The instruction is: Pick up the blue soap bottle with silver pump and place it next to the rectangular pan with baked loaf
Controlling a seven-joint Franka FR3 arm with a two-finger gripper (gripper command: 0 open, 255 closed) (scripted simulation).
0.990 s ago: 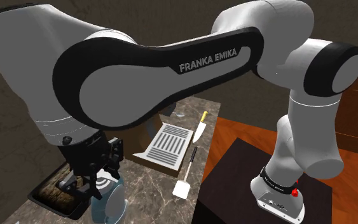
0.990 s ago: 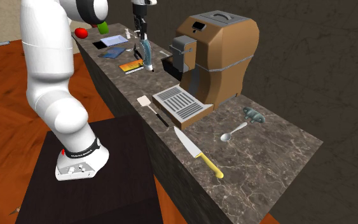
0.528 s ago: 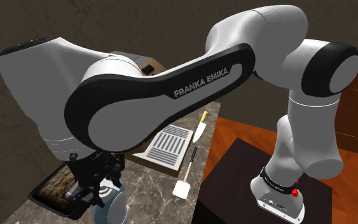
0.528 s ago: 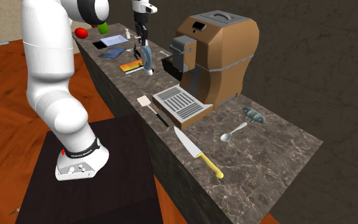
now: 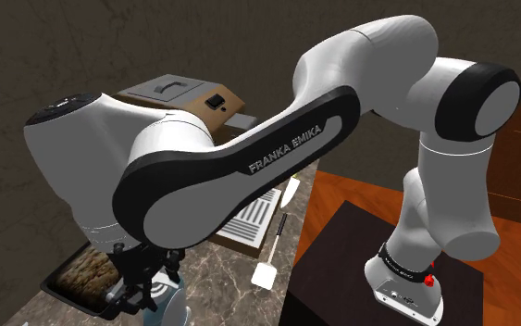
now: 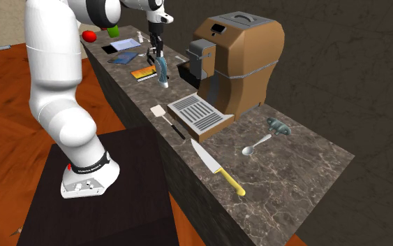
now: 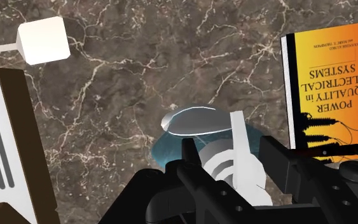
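As seen from the wrist, clamped with both fingers (image 7: 279,159) around the silver pump of the blue bottle (image 7: 168,147); held tilted over the desk (image 6: 292,161), just beside the orange book (image 7: 327,83), near the loaf pan (image 5: 82,273)

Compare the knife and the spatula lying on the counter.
The knife has a silver blade and yellow handle; the spatula has a white square head and thin dark handle. In the second exterior view the spatula lies alongside the slatted tray, while the knife lies closer to the camera than the tray. Both lie flat on the marble-patterned counter, near its stand-side edge.
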